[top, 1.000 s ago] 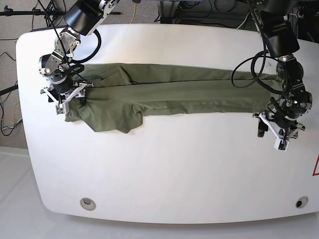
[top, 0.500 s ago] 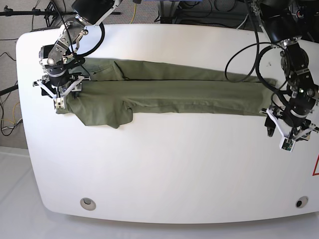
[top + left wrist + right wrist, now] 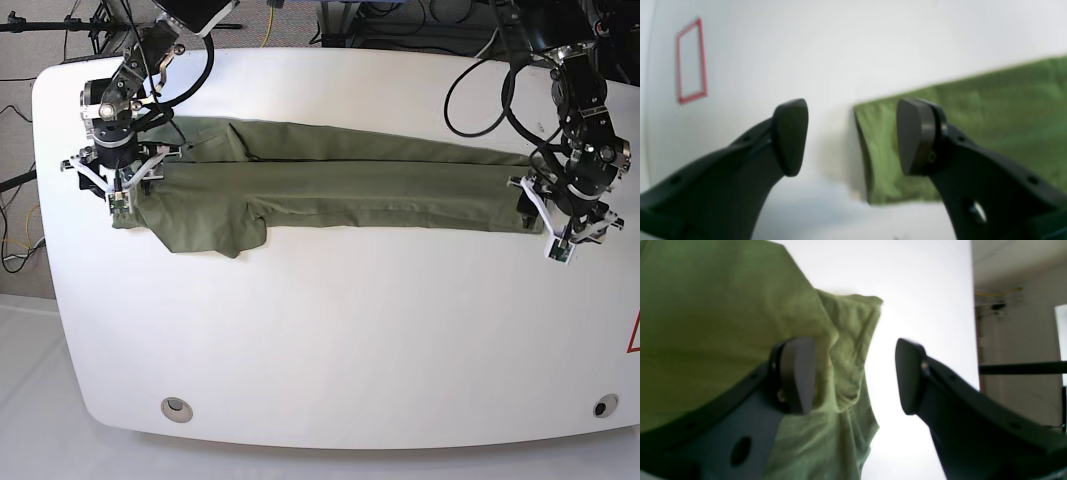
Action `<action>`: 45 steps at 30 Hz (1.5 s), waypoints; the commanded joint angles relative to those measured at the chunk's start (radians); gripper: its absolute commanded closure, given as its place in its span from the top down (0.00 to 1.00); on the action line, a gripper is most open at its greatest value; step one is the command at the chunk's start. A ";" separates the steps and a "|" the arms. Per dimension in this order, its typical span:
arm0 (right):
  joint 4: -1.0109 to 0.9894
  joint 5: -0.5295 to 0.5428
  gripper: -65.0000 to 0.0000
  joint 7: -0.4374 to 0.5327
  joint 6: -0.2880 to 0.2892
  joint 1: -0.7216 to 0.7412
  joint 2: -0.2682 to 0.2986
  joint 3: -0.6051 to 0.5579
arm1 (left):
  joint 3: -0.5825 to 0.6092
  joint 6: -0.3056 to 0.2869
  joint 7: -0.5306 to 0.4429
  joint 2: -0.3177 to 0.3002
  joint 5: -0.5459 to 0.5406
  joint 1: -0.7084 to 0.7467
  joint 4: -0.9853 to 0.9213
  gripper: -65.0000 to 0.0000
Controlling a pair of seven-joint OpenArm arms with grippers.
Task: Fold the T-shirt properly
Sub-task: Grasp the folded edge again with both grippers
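The olive-green T-shirt (image 3: 340, 180) lies as a long narrow band across the white table (image 3: 330, 330), with a wider flap hanging toward the front at its left end. My right gripper (image 3: 117, 185) is open over that left end; in the right wrist view its jaws (image 3: 853, 376) straddle the cloth's bunched edge (image 3: 846, 350). My left gripper (image 3: 562, 228) is open at the band's right end. In the left wrist view the shirt's corner (image 3: 880, 156) lies between the open jaws of that gripper (image 3: 851, 140), and one pad (image 3: 913, 140) hovers over the cloth.
A red outlined mark (image 3: 634, 335) sits at the table's right edge, also in the left wrist view (image 3: 690, 63). Two round holes (image 3: 176, 407) (image 3: 603, 406) lie near the front edge. Cables hang behind the table's far edge.
The shirt was drawn slightly toward the left and is still a band. My left gripper swung out past the right end and has come back onto the corner. Both stayed open.
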 commanded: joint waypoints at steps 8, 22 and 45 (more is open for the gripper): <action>0.052 0.024 0.21 0.009 0.001 -0.089 0.000 -0.092 | -0.005 0.003 -0.012 0.014 -0.007 0.047 0.022 0.09; -0.058 0.026 0.00 0.009 0.001 -0.060 -0.003 -0.112 | 0.003 0.003 -0.019 0.060 -0.005 0.050 -0.026 0.02; -0.210 0.017 0.00 0.012 0.001 0.050 0.005 -0.112 | 0.046 0.009 -0.155 0.074 -0.001 -0.057 -0.325 0.02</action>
